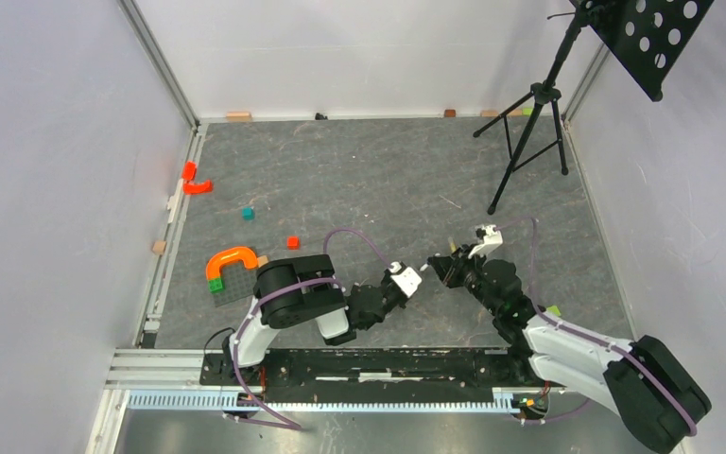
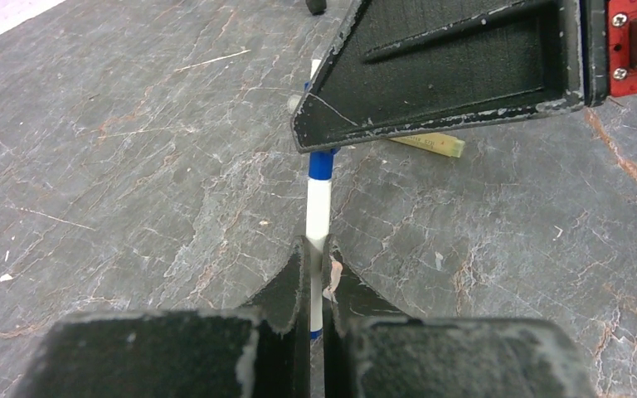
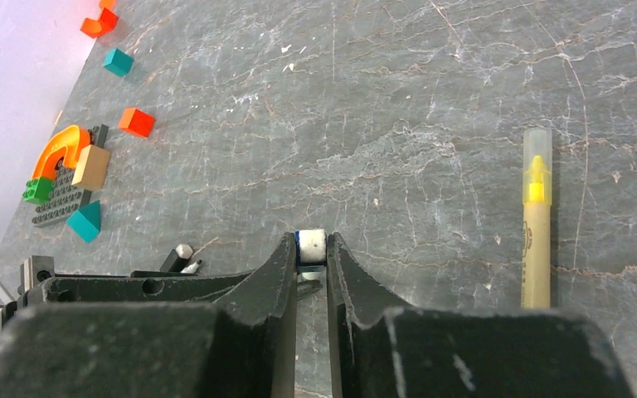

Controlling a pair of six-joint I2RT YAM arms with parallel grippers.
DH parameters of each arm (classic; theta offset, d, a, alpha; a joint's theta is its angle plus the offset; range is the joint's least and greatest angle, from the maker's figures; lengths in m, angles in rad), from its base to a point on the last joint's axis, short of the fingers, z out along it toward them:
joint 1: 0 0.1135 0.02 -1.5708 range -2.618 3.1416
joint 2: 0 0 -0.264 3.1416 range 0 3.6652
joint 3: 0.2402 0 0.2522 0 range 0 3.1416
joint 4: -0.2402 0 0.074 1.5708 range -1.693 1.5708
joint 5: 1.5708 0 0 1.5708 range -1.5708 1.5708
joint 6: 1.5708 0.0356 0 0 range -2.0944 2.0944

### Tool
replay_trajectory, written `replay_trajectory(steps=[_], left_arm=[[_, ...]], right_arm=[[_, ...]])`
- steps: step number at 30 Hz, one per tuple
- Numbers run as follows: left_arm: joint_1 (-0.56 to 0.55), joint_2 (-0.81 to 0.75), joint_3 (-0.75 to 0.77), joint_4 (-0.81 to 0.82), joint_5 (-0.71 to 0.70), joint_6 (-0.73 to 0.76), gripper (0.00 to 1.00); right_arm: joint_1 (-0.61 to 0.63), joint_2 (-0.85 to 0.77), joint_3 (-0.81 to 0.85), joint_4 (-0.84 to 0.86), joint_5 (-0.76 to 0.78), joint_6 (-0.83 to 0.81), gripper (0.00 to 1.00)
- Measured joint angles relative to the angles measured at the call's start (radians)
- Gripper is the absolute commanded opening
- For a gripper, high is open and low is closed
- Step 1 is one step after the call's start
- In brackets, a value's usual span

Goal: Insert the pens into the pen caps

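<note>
Grey marbled tabletop (image 1: 388,170) fills the walled cell, and I have both arms meeting over its near middle. My left hand (image 2: 316,257) is pressed onto a thin white-barrelled pen with a blue band (image 2: 318,211), pinching it low on the barrel so the tip points toward 12 o'clock in the left wrist view. There the tip meets a white cap with a blue rim, right under a finger of my right hand (image 3: 311,245). That hand is closed on a short blue-rimmed piece seen end-on, which I take to be the same cap. Holding each part in its own hand keeps the two on one line for pushing together. I cannot tell how deep the pen sits.

A yellow-olive pen (image 3: 536,249) lies flat at 3 o'clock of the right hand, apart from it. An orange arch block (image 3: 65,148), a red cube (image 3: 136,122) and a teal cube (image 3: 118,61) sit well off toward 10 o'clock. Nothing blocks the join.
</note>
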Motion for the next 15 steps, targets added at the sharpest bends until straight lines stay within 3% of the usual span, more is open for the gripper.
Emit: replay_trajectory(steps=[11,15], left_arm=[[0.0,-0.001,0.0,0.001,0.054,0.001,0.02],[0.005,-0.001,0.0,0.001,0.069,0.001,0.18]], right_arm=[[0.031,-0.15,0.075,-0.304,0.046,-0.042,0.0],[0.032,-0.144,0.108,-0.358,0.043,-0.065,0.0]])
